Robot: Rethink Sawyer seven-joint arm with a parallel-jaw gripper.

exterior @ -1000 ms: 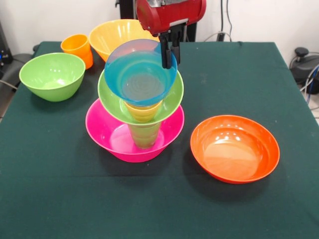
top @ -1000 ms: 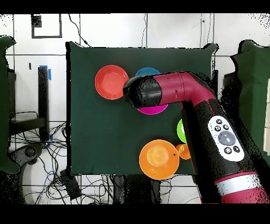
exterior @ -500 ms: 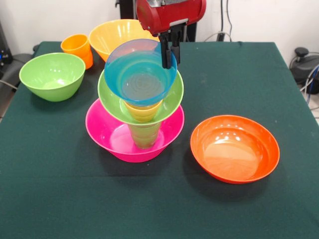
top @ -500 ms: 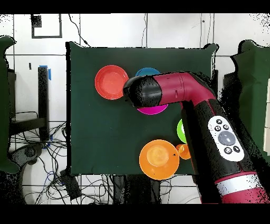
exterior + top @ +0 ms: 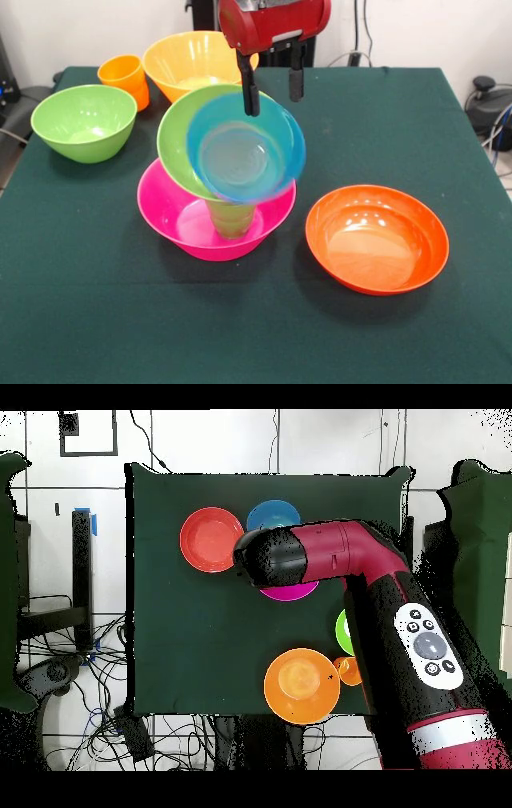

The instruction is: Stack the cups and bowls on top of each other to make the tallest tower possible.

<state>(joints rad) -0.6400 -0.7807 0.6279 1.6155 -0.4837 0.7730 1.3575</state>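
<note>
The gripper hangs spread wide, holding nothing, above the tilted translucent blue plastic bowl on the tower.

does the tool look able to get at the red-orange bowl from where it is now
Probably yes. The red-orange bowl sits alone on the table, open side up, nothing over it. The open tool hangs above the tower beside it.

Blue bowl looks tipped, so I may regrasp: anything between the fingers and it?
Nothing visible. The open gripper hangs right above the translucent blue plastic bowl, its fingers spread at the bowl's far rim. The bowl tilts toward the camera on the large light green bowl.
</note>
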